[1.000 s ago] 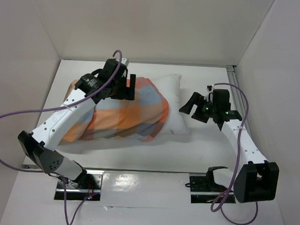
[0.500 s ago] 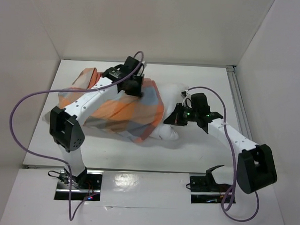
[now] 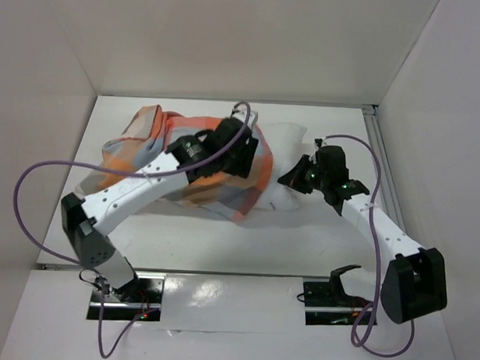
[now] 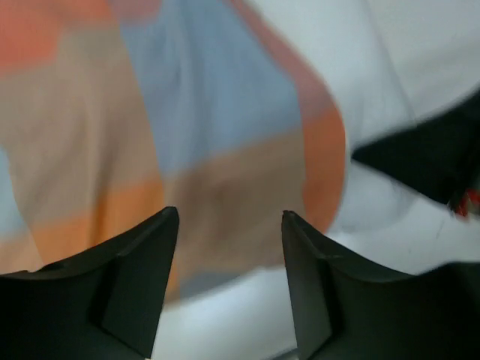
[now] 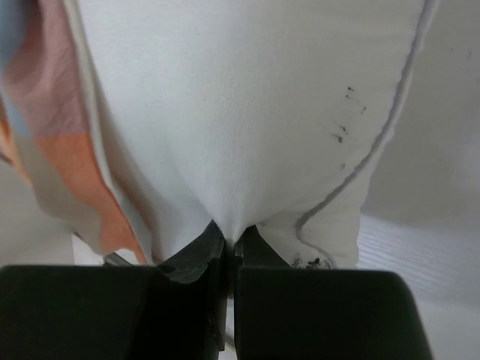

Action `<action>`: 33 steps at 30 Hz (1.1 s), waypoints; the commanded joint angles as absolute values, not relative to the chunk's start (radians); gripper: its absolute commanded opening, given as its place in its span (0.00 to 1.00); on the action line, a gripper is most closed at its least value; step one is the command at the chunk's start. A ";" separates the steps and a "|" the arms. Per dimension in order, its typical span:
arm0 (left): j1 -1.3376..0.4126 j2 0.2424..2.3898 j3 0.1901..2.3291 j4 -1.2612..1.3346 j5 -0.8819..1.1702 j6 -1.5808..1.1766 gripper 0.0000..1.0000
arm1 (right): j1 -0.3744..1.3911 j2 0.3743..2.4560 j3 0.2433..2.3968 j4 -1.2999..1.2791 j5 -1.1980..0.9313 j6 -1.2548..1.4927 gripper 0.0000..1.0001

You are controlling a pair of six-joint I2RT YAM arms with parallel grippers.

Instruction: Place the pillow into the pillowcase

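Right gripper (image 5: 229, 251) clamped on pillow (image 5: 247, 112) edge; left gripper (image 4: 229, 262) spread apart above case (image 4: 150, 150) hem; bare table (image 3: 317, 231) alongside.

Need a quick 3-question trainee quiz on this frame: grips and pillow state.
1. True or false: the right pincer is shut on the pillow.
2. Above the pillowcase, the left pincer is: A) clamped on fabric, B) open, gripping nothing, C) carrying the pillow.
3. Fill in: the pillow's uncovered end sticks out of the pillowcase on the robot's ___ side.

Key: 1 true; 2 B; 3 right.
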State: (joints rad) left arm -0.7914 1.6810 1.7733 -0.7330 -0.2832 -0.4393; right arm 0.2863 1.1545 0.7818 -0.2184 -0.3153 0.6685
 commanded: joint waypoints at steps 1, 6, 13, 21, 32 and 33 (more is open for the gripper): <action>-0.917 1.519 1.596 -0.801 -0.481 -0.637 0.65 | 0.276 1.177 0.850 -0.160 -0.307 0.699 0.00; -1.101 1.491 1.292 -0.747 -0.526 -0.848 0.69 | 0.276 1.190 0.859 -0.141 -0.316 0.709 0.00; -1.114 1.549 1.100 -0.519 -0.551 -0.960 0.80 | 0.258 1.181 0.879 -0.163 -0.316 0.690 0.00; -1.083 1.640 1.048 -0.347 -0.617 -0.977 0.84 | 0.258 1.172 0.899 -0.173 -0.325 0.690 0.00; -1.015 1.758 1.160 -0.503 -0.767 -1.083 0.16 | 0.238 1.163 0.917 -0.195 -0.336 0.672 0.00; -1.015 1.758 1.176 -0.515 -0.767 -1.083 0.05 | 0.229 1.163 0.917 -0.195 -0.336 0.672 0.00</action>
